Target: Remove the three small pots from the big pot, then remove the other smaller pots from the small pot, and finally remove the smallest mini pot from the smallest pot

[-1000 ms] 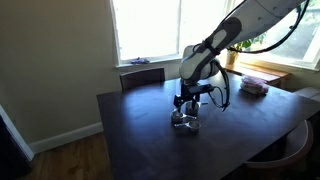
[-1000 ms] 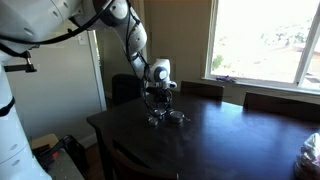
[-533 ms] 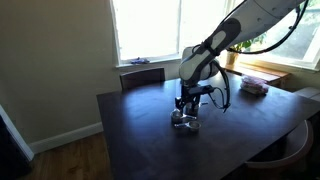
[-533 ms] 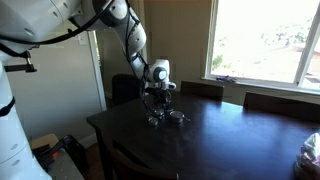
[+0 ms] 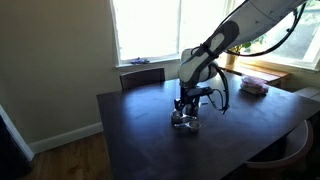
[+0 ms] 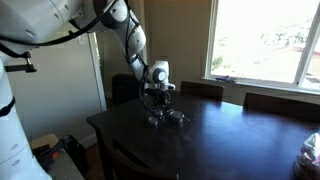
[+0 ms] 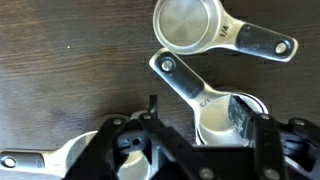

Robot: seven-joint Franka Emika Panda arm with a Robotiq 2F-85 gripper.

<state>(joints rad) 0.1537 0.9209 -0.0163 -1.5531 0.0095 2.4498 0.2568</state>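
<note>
In an exterior view the gripper is hanging low over the dark table, w/ the silver measuring cups clustered right under it. In an exterior view same layout, jaw gap too small to read. Wrist view: gripper jaws are standing partly apart, not clamping anything. One fingertip is hovering over the middle cup. The far cup is lying beyond the gripper, and the near cup is peeking beside its other finger. Can't tell which is biggest.
</note>
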